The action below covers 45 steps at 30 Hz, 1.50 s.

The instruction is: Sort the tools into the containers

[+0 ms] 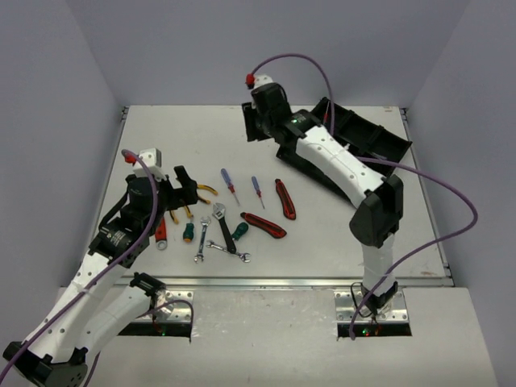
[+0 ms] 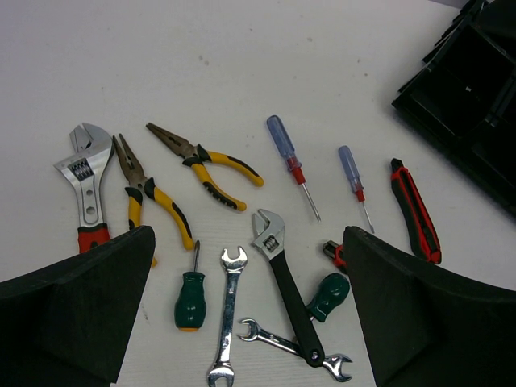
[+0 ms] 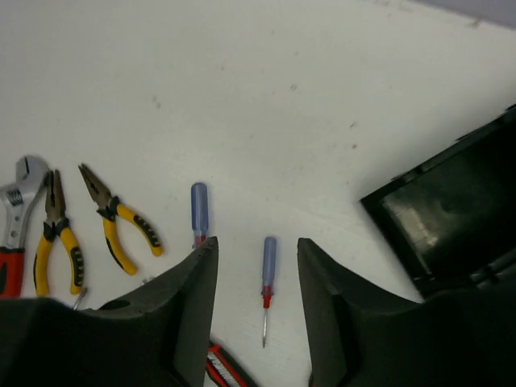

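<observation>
Overhead: tools (image 1: 224, 230) scattered on table (image 1: 322, 242), well apart from black tray (image 1: 379, 139) at far right. Left gripper (image 2: 248, 238): fingers wide apart, empty. Right gripper (image 3: 252, 246): parted, empty, above small screwdriver (image 3: 267, 282). Red-handled wrench (image 2: 85, 189) shows plainly only from the wrists.

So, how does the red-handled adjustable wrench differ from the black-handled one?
The red-handled wrench has a broad silver body with red only at its lower end; the black-handled wrench is slimmer and black along most of its length. The red-handled wrench lies by itself beside pliers; the black-handled wrench lies across a silver spanner. Both are adjustable, with silver heads.
</observation>
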Motion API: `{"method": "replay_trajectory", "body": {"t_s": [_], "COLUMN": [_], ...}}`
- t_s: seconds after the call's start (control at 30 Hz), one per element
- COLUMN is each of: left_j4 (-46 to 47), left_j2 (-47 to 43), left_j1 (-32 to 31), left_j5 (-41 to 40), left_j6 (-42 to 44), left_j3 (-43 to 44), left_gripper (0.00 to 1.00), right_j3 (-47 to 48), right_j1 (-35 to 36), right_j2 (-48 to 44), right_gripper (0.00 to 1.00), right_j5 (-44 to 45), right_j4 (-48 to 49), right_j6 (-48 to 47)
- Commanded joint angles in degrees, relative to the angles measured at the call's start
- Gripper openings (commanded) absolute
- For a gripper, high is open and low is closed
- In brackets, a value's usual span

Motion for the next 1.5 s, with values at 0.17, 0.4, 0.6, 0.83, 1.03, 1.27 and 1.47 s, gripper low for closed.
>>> {"method": "replay_trajectory", "body": {"t_s": [0.17,0.4,0.6,0.83,1.03,1.27,1.47], "left_j4": [2.5,2.7,2.7,2.9,2.9,3.0,2.9], "left_j2": [-2.6,-2.2,-2.6,-2.2,-0.9,-0.6,0.0], "left_j1": [-0.4,-0.6,-0.7,-0.9,-1.0,-1.1,-1.1], "left_j5": [0.0,1.5,1.5,1.9,2.5,2.5,2.2], "left_j6": [0.2,0.3,0.3,0.3,0.4,0.4,0.4], "left_j3": [-0.2,-0.1,-0.2,-0.2,-0.2,-0.3,-0.3], "left_gripper": [1.0,1.0,1.0,1.0,1.0,1.0,1.0], "right_j3": [0.9,1.5,1.6,0.8,-1.4,3.2,9.2], "right_j1": [3.1,3.0,2.8,2.1,-5.6,-21.3,-29.6], "right_j2": [16.1,23.4,27.6,25.6,13.1,8.4,15.6], "right_gripper": [0.4,0.37,0.22,0.0,0.0,0.0,0.0], "right_j5": [-2.8,-4.1,-5.8,-5.5,-7.6,-14.8,-9.2], "right_j4": [-12.9,-13.9,-13.6,-12.0,-5.2,2.7,11.9], "right_j6": [2.6,1.5,1.7,2.5,5.1,12.0,8.9]}}
